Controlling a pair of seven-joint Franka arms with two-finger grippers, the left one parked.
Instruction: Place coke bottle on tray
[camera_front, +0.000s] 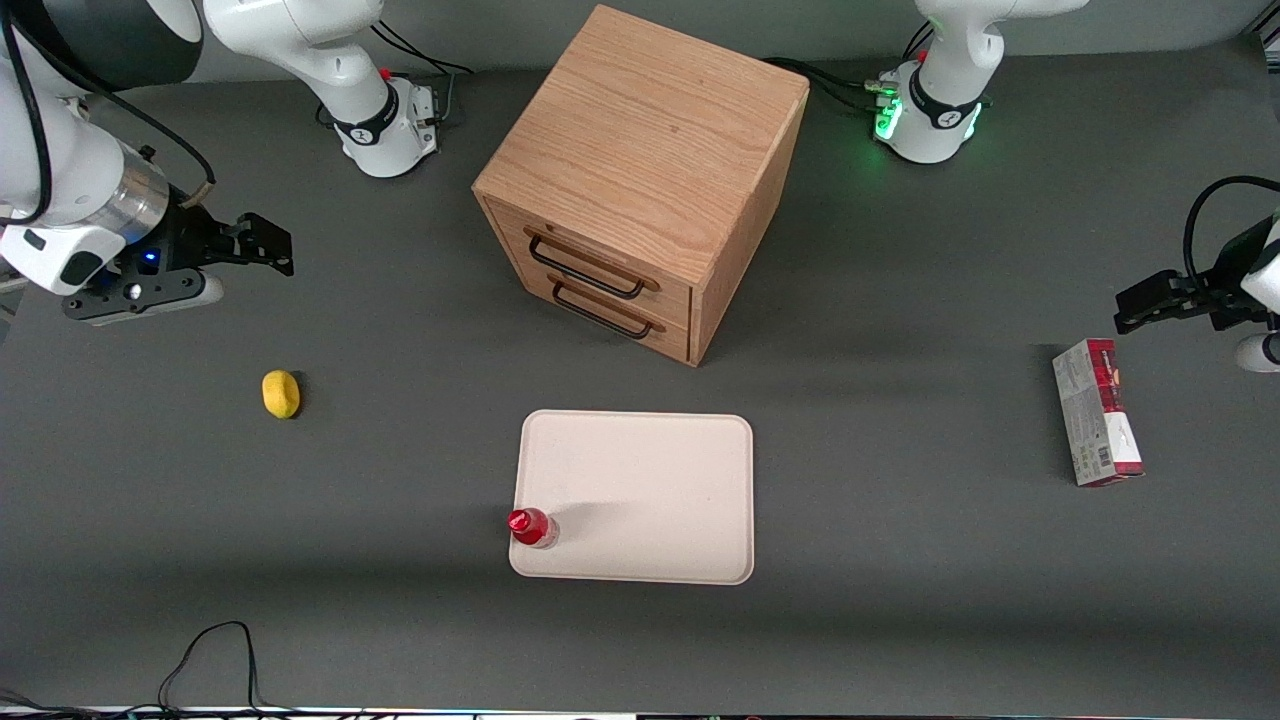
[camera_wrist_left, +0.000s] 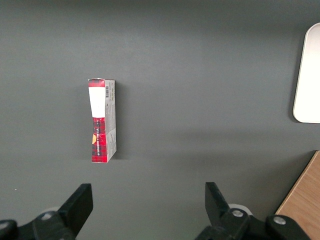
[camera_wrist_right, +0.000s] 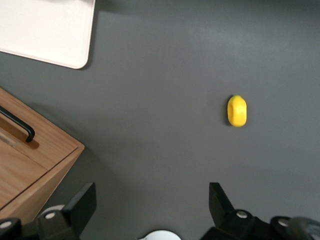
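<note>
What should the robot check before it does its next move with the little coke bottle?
1. Bottle on the tray: ok, it stands at the tray's corner nearest the front camera, toward the working arm's end.
2. Bottle upright: ok, red cap up.
3. Gripper free of the bottle: ok, it is open, empty, and well away toward the working arm's end.
4. Lemon out of the way: ok, it lies on the table apart from the tray.
5. Bottle safely inside the rim: cannot tell, it sits right at the edge.
</note>
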